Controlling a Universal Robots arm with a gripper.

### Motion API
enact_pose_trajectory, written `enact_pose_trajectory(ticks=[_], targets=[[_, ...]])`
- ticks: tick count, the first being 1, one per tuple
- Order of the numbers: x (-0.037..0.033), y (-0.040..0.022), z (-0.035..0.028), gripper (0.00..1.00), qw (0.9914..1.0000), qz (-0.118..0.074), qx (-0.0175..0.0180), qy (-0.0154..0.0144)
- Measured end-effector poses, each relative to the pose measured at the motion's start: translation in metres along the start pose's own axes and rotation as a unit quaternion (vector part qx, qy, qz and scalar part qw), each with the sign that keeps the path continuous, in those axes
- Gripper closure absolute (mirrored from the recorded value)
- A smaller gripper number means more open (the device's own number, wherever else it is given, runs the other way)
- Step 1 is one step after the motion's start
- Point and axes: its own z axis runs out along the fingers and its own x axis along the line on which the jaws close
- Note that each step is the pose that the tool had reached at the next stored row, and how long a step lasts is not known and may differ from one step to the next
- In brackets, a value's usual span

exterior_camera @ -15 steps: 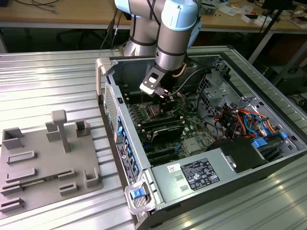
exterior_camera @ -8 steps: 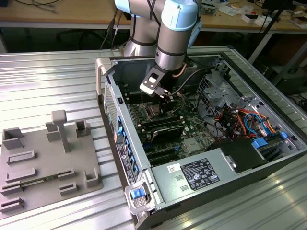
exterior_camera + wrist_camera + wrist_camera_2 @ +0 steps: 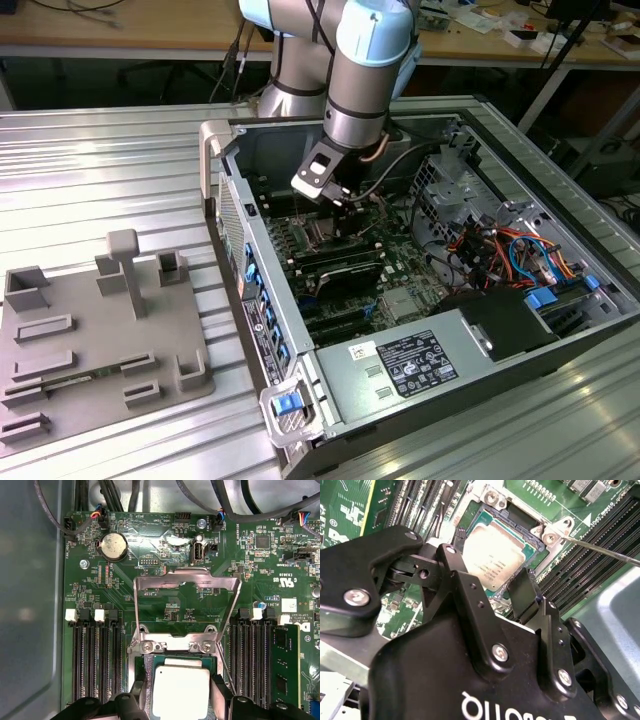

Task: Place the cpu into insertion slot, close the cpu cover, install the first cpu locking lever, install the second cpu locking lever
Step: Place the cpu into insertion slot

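Closest in the second wrist view, the gripper (image 3: 490, 562) shows its black fingers (image 3: 522, 587) spread, one at each side of the cpu (image 3: 502, 545). The cpu lies flat in the insertion slot (image 3: 507, 516); whether the fingers touch its edges is unclear.

First wrist view: the cpu cover (image 3: 165, 579) stands tipped up on its hinge at one edge of the slot, leaving the seated cpu (image 3: 181, 690) uncovered between rows of memory slots (image 3: 95, 665).

Exterior view: the arm (image 3: 355, 100) reaches down into an open computer case (image 3: 262, 300); a grey fixture plate (image 3: 100, 340) lies well apart.

Likely light, thin, stiff and smooth, the cpu seems best gripped by opposite edges, since the insertion slot beneath is probably delicate.
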Motion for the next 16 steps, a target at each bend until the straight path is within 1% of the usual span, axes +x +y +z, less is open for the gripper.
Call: enact_pose_trajectory(ticks=[2, 4, 7, 9, 10, 16], targets=[[0.0, -0.0002, 0.0, 0.39, 0.99996, -0.009, -0.0007, 0.0005], [0.0, -0.0003, -0.0001, 0.39, 0.99993, -0.012, -0.001, 0.0006], [-0.0002, -0.0006, -0.0005, 0.39, 0.99993, -0.012, -0.0009, 0.0009], [-0.0004, -0.0004, -0.0035, 0.39, 0.99992, -0.012, -0.0009, 0.001], [-0.0004, -0.0004, -0.004, 0.39, 0.99992, -0.012, -0.0009, 0.001], [-0.0006, -0.0004, -0.0046, 0.39, 0.99992, -0.012, -0.0008, 0.0013]])
